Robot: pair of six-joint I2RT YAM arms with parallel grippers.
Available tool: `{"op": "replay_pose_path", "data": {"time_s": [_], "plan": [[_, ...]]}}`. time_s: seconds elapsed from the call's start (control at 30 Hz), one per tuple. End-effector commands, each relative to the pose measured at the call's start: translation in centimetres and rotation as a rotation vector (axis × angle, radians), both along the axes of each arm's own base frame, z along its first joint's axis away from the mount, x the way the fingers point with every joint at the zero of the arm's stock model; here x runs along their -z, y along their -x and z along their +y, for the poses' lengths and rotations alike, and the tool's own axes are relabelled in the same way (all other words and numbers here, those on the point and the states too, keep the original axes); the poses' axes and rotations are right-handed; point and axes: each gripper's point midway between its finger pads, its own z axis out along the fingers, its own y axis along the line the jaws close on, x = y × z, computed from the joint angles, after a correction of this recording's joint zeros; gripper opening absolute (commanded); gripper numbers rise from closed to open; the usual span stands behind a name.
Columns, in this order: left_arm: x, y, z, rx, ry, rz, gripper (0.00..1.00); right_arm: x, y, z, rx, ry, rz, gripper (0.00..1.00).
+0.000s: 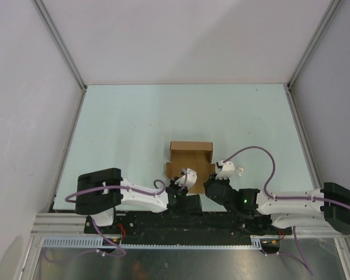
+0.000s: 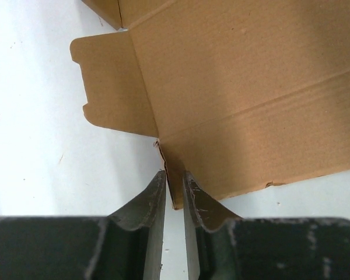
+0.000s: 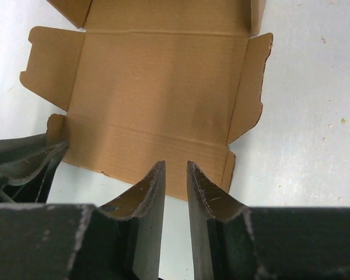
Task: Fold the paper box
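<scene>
**Brown cardboard sheet part-folded, both grippers at its near edge**

Paper box (image 1: 190, 156) sits mid-table (image 1: 122, 128), just below centre of the top view, right in front of the arm bases. It is an open die-cut sheet. The base panel lies flat, a far panel sits toward the top of the frame, and side flaps with rounded tabs stick out left and right. The right side flap looks tilted up in the right wrist view. Only bare cardboard shows on the inner face.

Left gripper (image 1: 185, 177) is at the box's lower left corner. Its fingers (image 2: 157, 195) are nearly together, with a thin corner flap seen edge-on running down into the slit between them, not pinched.

Right gripper (image 1: 224, 169) is at the lower right of the box. Its fingers (image 3: 205, 186) are a narrow gap apart, tips over the near edge of the cardboard. Can't tell if they touch it.
</scene>
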Motion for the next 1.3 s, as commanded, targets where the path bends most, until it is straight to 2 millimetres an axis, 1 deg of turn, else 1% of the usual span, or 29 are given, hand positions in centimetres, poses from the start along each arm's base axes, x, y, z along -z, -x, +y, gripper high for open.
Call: {"op": "replay_pose_path", "data": {"time_s": [0.0, 0.23, 0.47, 0.53, 0.6, 0.67, 0.9, 0.93, 1.0, 1.03, 1.13, 1.17, 1.23, 1.27], "plan": [[0.6, 1.0, -1.3, 0.015, -0.008, 0.030, 0.23, -1.0, -0.3, 0.4, 0.012, -0.070, -0.014, 0.26], [1.2, 1.2, -1.3, 0.026, -0.072, 0.025, 0.25, -1.0, -0.4, 0.0, 0.019, -0.077, -0.012, 0.28], [1.4, 1.4, -1.5, 0.028, -0.088, 0.025, 0.26, -1.0, -0.4, -0.3, 0.024, -0.094, -0.009, 0.30], [1.3, 1.4, -1.4, 0.025, -0.088, 0.021, 0.27, -1.1, -0.4, -0.5, 0.027, -0.093, -0.009, 0.31], [0.9, 1.4, -1.5, 0.026, -0.080, 0.015, 0.31, -1.1, -0.5, -0.6, 0.031, -0.091, -0.014, 0.31], [0.4, 1.3, -1.6, 0.025, -0.070, 0.003, 0.34, -1.3, -0.5, -0.7, 0.030, -0.094, -0.015, 0.31], [-2.6, 1.0, -2.7, 0.029, 0.028, -0.020, 0.36, -2.2, -0.9, -1.2, 0.036, -0.110, -0.026, 0.35], [-3.3, 1.0, -2.9, 0.030, 0.051, -0.023, 0.36, -2.3, -1.0, -1.3, 0.036, -0.108, -0.027, 0.36], [-3.9, 1.0, -3.0, 0.032, 0.073, -0.022, 0.38, -2.6, -1.1, -1.6, 0.040, -0.115, -0.030, 0.36], [-4.6, 1.0, -3.1, 0.031, 0.102, -0.021, 0.39, -2.5, -1.1, -1.8, 0.037, -0.104, -0.029, 0.38], [-5.5, 1.2, -3.1, 0.027, 0.148, -0.015, 0.41, -2.9, -1.2, -2.2, 0.047, -0.110, -0.033, 0.40], [-6.3, 1.2, -3.1, 0.025, 0.183, -0.015, 0.43, -3.0, -1.2, -2.3, 0.044, -0.110, -0.033, 0.40], [-7.0, 1.3, -3.0, 0.022, 0.219, -0.012, 0.44, -3.4, -1.3, -2.6, 0.046, -0.112, -0.037, 0.42], [-7.9, 1.3, -2.9, 0.023, 0.251, -0.012, 0.46, -3.5, -1.3, -2.6, 0.039, -0.111, -0.034, 0.42]]}}
